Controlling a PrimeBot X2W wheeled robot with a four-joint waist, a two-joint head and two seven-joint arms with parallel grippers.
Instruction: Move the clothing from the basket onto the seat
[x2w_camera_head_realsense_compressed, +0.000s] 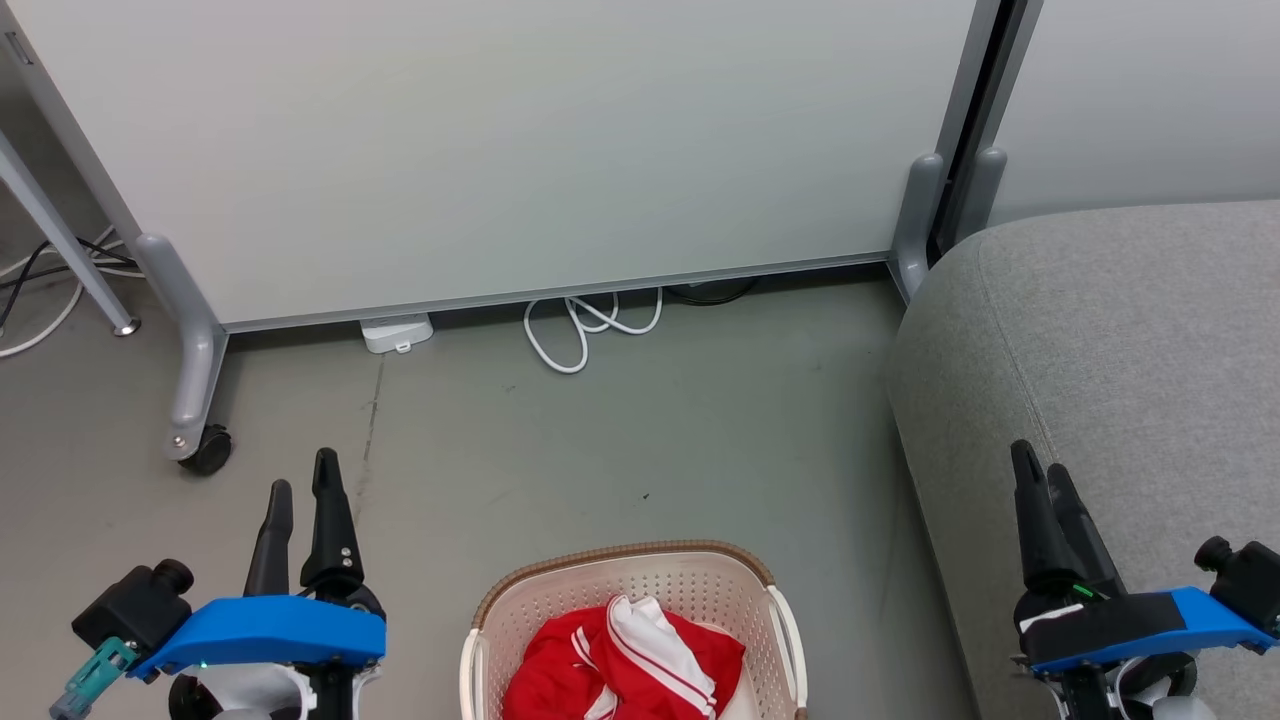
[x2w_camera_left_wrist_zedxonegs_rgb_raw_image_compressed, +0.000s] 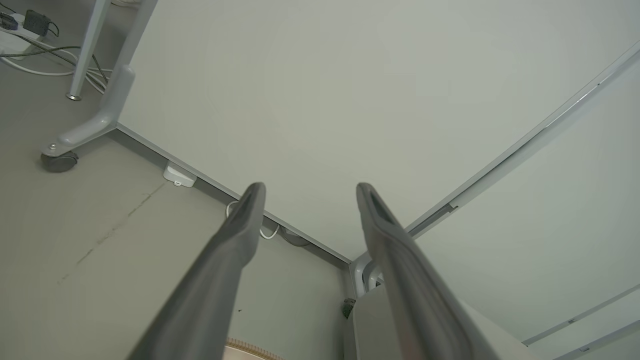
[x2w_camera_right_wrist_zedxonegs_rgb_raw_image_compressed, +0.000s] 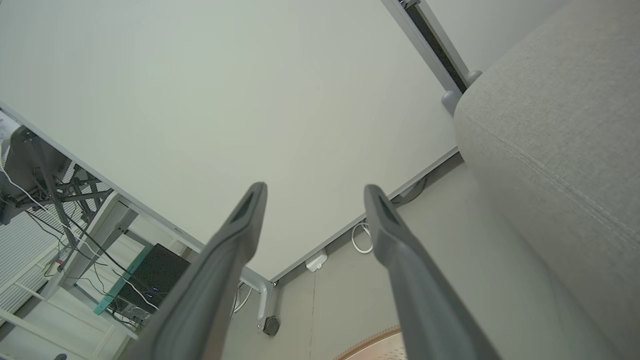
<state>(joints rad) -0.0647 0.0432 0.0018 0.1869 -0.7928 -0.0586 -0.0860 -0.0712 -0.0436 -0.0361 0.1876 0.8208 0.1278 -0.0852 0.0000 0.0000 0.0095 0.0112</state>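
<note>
The cream perforated basket (x2w_camera_head_realsense_compressed: 770, 610) with its brown rim stands on the floor at the bottom centre of the head view. Red clothing (x2w_camera_head_realsense_compressed: 560, 680) with white stripes lies crumpled inside it. The light grey seat (x2w_camera_head_realsense_compressed: 1120, 340) fills the right side, and its cushion (x2w_camera_right_wrist_zedxonegs_rgb_raw_image_compressed: 560, 130) also shows in the right wrist view. My left gripper (x2w_camera_head_realsense_compressed: 300, 485) hovers open to the left of the basket, empty; the left wrist view shows its spread fingers (x2w_camera_left_wrist_zedxonegs_rgb_raw_image_compressed: 240, 235). Beside the seat's front edge my right gripper (x2w_camera_head_realsense_compressed: 1040, 470) is open and empty too, its fingers (x2w_camera_right_wrist_zedxonegs_rgb_raw_image_compressed: 395, 235) apart.
A pale grey wall panel (x2w_camera_head_realsense_compressed: 500, 140) on castor feet (x2w_camera_head_realsense_compressed: 205, 450) stands behind the basket. White cable loops (x2w_camera_head_realsense_compressed: 585, 325) and a small white box (x2w_camera_head_realsense_compressed: 398, 332) lie at its base. A table leg (x2w_camera_head_realsense_compressed: 70, 250) and more cables are at the far left.
</note>
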